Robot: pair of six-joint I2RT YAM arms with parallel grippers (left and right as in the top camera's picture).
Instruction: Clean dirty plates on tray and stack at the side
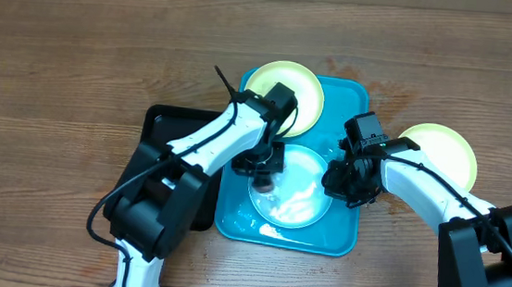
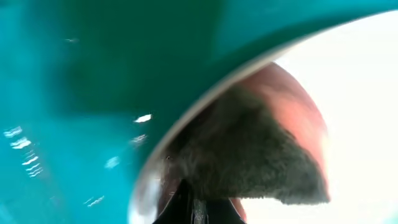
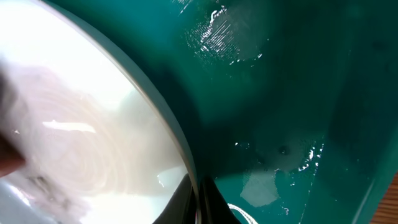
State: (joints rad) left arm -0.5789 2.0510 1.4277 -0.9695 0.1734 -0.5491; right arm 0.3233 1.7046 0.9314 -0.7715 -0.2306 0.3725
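Note:
The turquoise tray lies mid-table. A light blue plate with a wet white centre lies in it. My left gripper is shut on a pink sponge with a grey-brown scrub face, pressed on the plate's left part next to the tray floor. My right gripper is shut on the plate's right rim; its fingers pinch the edge of the plate above the wet tray. One yellow-green plate sits on the tray's far left corner. Another lies on the table at right.
A black tray lies left of the turquoise tray, partly under my left arm. The wooden table surrounds everything. Water drops and a wet patch show on the tray floor in the right wrist view.

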